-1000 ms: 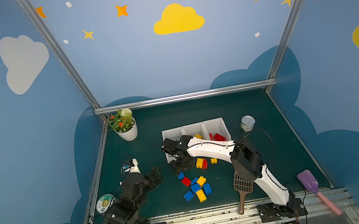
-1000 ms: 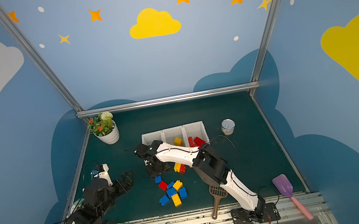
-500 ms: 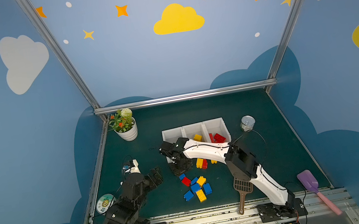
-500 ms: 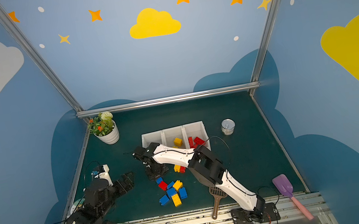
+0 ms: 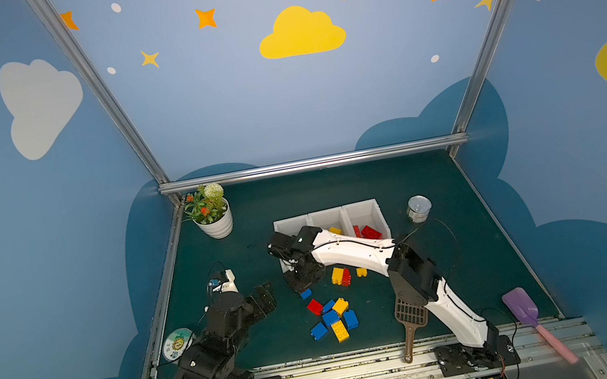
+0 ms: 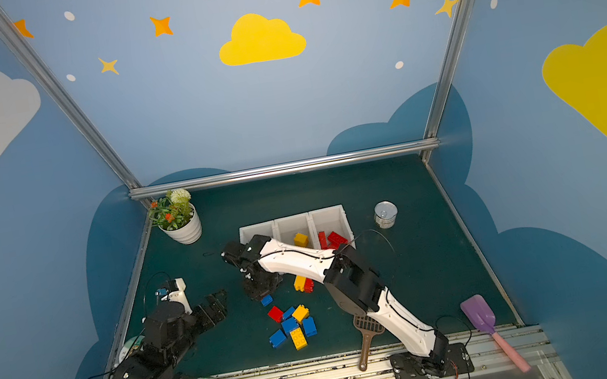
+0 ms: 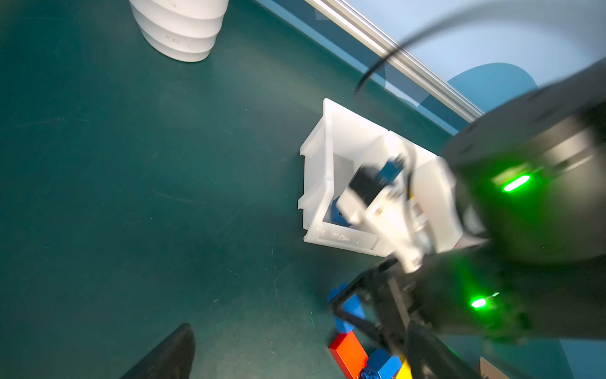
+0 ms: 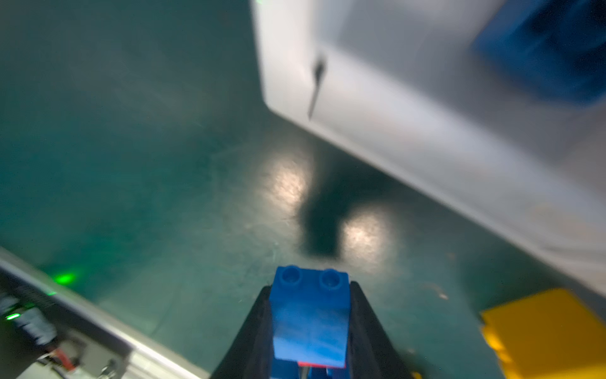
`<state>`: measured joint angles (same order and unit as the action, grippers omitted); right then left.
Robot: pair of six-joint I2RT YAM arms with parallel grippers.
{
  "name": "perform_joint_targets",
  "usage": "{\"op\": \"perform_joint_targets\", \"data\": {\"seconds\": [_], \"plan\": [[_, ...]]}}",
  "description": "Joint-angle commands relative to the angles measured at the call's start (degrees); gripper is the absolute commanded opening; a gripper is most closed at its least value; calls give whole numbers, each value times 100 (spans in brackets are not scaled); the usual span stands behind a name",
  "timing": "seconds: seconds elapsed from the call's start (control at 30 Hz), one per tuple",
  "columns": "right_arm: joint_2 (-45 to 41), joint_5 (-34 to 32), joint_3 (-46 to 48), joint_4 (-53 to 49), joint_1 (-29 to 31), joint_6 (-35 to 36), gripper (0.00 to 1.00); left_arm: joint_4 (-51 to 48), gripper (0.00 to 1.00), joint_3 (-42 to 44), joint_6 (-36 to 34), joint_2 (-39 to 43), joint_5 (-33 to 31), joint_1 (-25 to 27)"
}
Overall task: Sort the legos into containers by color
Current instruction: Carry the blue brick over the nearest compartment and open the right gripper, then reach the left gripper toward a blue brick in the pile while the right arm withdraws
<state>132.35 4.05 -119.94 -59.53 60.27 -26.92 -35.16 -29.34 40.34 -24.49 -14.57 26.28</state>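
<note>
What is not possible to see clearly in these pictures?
- Left bin contents: the right arm covers them in both top views. The left wrist view shows only a blue piece, partly behind that arm.
- Blue brick: in both top views the right gripper that holds it hides part of it.
- Right wrist view: blurred; the blue piece in the bin is cut by the edge.
- Disc: print too small; the left arm covers part.

white three-bay bin: upright on the bench | right bay: red bricks | middle bay: yellow brick | left bay: binned blue brick | held blue brick: two studs, pinched in right end effector beside the bin | loose pile: blue, yellow, red, nearer the front
</note>
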Motion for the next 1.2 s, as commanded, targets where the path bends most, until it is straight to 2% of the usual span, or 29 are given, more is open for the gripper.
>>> {"op": "perform_joint_targets", "data": {"seconds": [0.0,0.17,0.43,0.63,0.7,0.9,1.17], "plan": [[-452,-209,-534,-144,-349,569,22,8,99,42,9,-3,75,-16],[-183,-212,-951,22,-648,1035,24,2,99,78,9,0,93,-18],[165,-142,-992,862,-874,1134,33,90,99,172,86,-27,201,-17],[197,-89,-996,1092,-894,1180,59,26,99,200,152,47,200,-18],[162,-98,-987,1067,-901,1181,63,18,99,200,160,49,208,-18],[-69,-89,-985,834,-938,1146,66,94,99,218,119,-9,350,-12],[-779,-268,-813,185,-1012,773,64,475,97,158,-305,-438,934,-13]]}}
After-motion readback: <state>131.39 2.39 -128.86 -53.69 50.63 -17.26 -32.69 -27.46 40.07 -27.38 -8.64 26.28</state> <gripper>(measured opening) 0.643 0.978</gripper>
